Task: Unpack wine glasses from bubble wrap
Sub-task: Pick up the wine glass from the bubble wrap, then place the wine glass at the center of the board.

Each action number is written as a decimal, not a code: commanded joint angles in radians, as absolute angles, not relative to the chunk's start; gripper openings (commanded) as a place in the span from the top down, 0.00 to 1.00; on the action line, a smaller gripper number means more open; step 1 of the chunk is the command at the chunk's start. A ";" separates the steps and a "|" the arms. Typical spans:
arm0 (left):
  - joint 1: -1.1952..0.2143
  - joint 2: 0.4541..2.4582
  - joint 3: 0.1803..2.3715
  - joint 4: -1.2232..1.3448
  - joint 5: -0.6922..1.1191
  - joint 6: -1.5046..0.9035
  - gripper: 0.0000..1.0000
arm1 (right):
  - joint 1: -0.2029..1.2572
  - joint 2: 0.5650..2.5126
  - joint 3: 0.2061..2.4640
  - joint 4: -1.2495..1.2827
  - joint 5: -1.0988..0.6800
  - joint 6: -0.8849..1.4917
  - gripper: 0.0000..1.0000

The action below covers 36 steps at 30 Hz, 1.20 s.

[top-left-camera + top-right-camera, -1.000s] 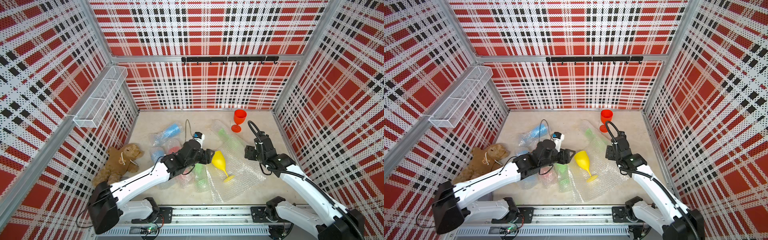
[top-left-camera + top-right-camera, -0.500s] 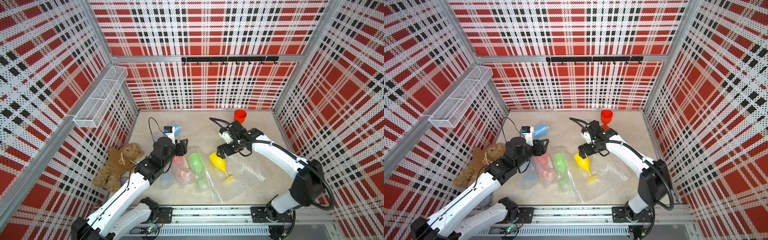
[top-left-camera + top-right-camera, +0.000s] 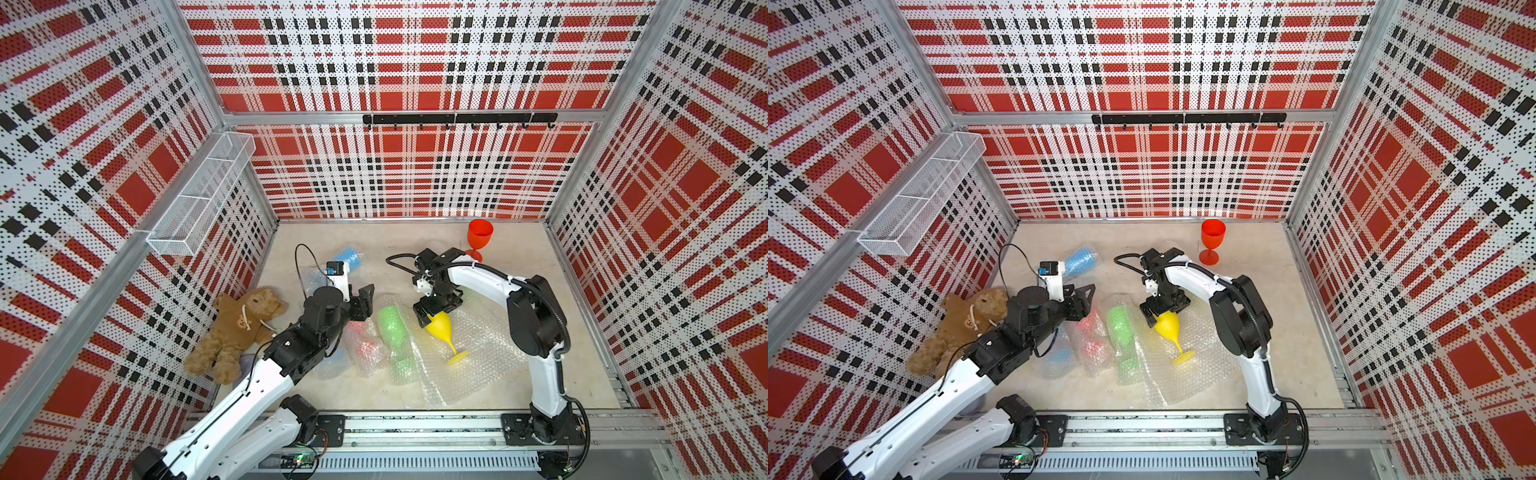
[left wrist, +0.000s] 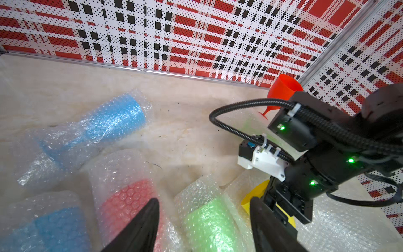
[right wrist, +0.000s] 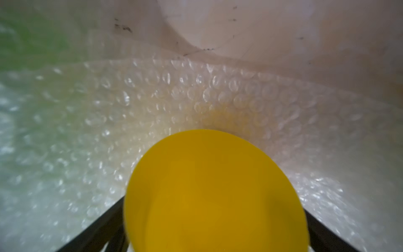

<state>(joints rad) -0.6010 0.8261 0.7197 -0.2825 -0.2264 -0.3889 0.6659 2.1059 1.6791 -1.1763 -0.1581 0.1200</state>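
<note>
- Bubble wrap (image 3: 478,365): I see one sheet opened flat on the floor, right of centre.
- Wrapped glasses: green bundle (image 3: 390,328), red bundle (image 3: 365,345) and blue bundle (image 3: 1059,357) lie side by side left of the sheet; second blue bundle (image 3: 347,257) lies further back.
- Left gripper (image 4: 204,203): fingers spread, empty, above the red and green bundles.
- Right gripper (image 3: 434,318): jaws wide, straddling the bowl of the yellow glass (image 3: 441,331); contact unclear.
- Yellow glass: bare, on its side on the sheet.
- Red glass (image 3: 480,237): bare, upright by the back wall.
</note>
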 commanded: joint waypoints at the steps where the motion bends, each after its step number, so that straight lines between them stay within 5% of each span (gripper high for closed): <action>1: -0.614 0.816 0.728 -0.276 -0.251 -0.372 0.32 | 0.677 2.140 1.715 -1.251 -0.147 0.103 0.01; 10: -0.617 0.802 0.728 -0.278 -0.273 -0.373 0.32 | 0.677 2.164 1.758 -1.263 -0.137 0.115 0.18; 21: -0.611 0.816 0.727 -0.279 -0.285 -0.373 0.32 | 0.646 1.960 1.837 -1.176 -0.157 0.145 0.22; 30: -0.603 0.827 0.723 -0.272 -0.287 -0.373 0.32 | 0.582 1.594 1.496 -0.363 -0.149 0.231 0.34; 36: -0.609 0.828 0.715 -0.266 -0.309 -0.373 0.32 | 0.561 1.582 1.199 0.304 -0.140 0.101 0.35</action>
<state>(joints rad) -0.6075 0.8268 0.7197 -0.2825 -0.2832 -0.3874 0.5640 1.5215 1.2785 -0.0929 -0.1482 0.1688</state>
